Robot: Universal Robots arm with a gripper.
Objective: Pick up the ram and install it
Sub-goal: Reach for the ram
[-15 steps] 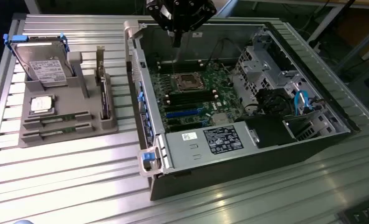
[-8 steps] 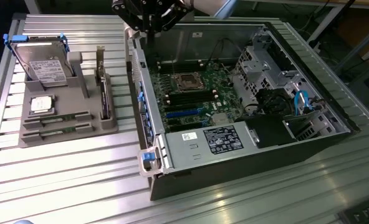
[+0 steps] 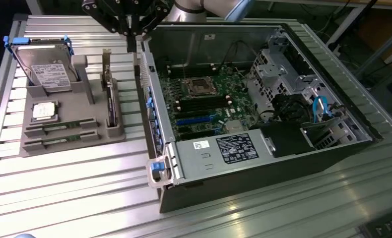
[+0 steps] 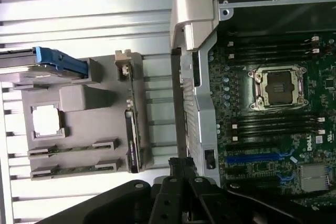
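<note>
Exterior view: the ram lies in the grey tray — well apart from the clenched, empty jaws.

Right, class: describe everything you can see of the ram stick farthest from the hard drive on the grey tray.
The ram stick is a slim green circuit-board strip with dark parts along it. It lies level in the outermost slot of the grey tray, between end clips, parallel to a second stick and apart from it. The tray rests on the slatted table, at the exterior view's left of the computer case. The shut claw hangs over the case's wall, away from the stick.
</note>
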